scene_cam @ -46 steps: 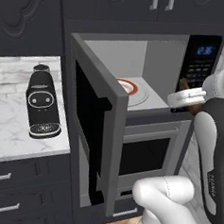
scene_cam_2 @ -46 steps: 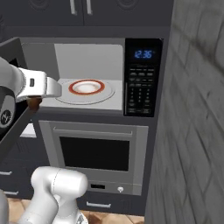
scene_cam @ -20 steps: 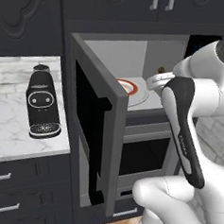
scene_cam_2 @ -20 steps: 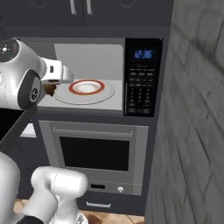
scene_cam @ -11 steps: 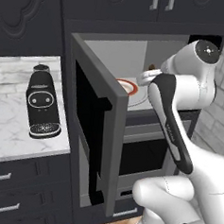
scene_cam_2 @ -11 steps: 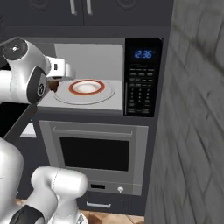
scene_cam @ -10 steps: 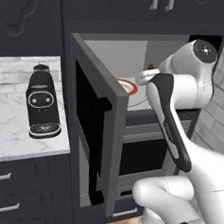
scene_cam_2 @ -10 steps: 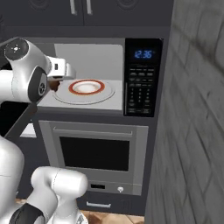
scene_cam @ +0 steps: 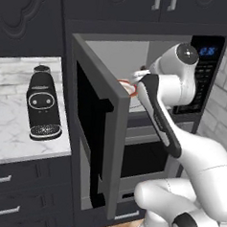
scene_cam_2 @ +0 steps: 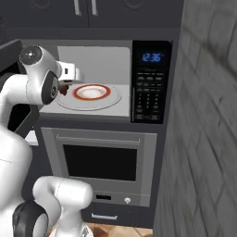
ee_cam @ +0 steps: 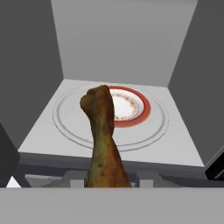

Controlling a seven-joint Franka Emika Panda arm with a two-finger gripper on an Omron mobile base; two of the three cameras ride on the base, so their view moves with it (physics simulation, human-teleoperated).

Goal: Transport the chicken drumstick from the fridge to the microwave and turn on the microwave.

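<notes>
Compared with two seconds ago, when the hand was further back, out in front of the microwave, the arm has moved forward and now the gripper stands at the mouth of the open microwave, just left of the red-rimmed plate. The gripper's jaws are clamped on the chicken drumstick, which stands up between them with its knobby end pointing into the cavity. I judge the task to be about half done: the drumstick has reached the microwave, but it is not yet laid on the plate, and after that the microwave door must be closed and the keypad pressed. In the hand view the drumstick is plain and the plate lies ahead of it on the glass turntable. From the right base view only a small dark brown bit is seen beside the white hand. From the left base view the wide open door and a black coffee machine on the marble counter are seen, and the arm covers only the right edge of the plate.
</notes>
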